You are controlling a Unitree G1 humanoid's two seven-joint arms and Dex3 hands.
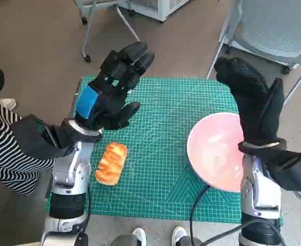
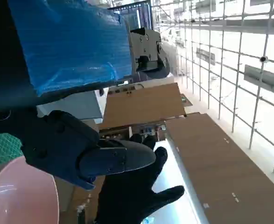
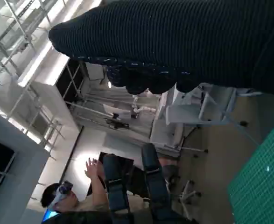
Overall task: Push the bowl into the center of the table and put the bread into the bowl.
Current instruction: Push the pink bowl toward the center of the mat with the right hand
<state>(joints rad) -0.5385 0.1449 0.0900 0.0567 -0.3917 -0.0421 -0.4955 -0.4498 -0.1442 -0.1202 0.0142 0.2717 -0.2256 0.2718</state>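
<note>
Bread (image 1: 111, 163), a glazed golden loaf, lies at the lower left of the head view on the green cutting mat (image 1: 160, 133), just beside the left forearm and touched by nothing. The pink bowl (image 1: 214, 151) sits at the right of the frame, near the mat's right edge and well apart from the bread; part of its right side is hidden behind the right wrist.

The left hand (image 1: 112, 89) hangs over the upper left of the mat, blue tape on its back, fingers stretched toward the top of the frame and thumb out to the side, holding nothing. The right hand (image 1: 250, 100) in its black glove is raised over the bowl's upper right rim, fingers extended and empty; whether it touches the rim is hard to judge from this steep angle.

In the left wrist view the gloved right hand (image 2: 137, 186) shows spread at the bottom centre, with the bowl (image 2: 20, 196) in the lower left corner. At the left edge of the head view sits a person in a striped top (image 1: 6, 148).
</note>
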